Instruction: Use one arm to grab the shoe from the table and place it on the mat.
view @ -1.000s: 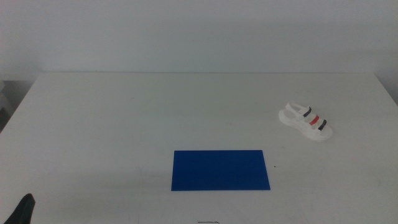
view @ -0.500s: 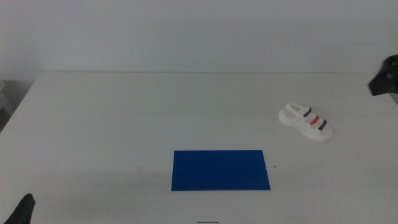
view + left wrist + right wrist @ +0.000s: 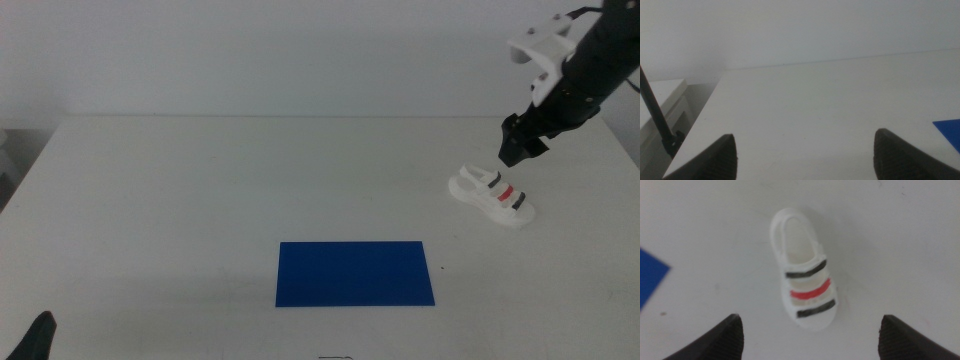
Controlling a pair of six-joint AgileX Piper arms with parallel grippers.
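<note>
Beyond the mat (image 3: 355, 273) and off to its right, the shoe (image 3: 491, 196) lies flat on the plain white table (image 3: 200, 200), well apart from the blue rectangle; a pale wall rises behind. Just above the shoe's strapped front end hangs the right gripper (image 3: 520, 140), its fingers (image 3: 720, 337) spread wide, holding nothing. Only the right wrist view shows the shoe between them. Near the table's front left corner waits the left gripper (image 3: 805, 157), fingers likewise apart.

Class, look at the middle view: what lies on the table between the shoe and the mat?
Nothing: only bare table separates the shoe from the mat. The middle view shows this.
</note>
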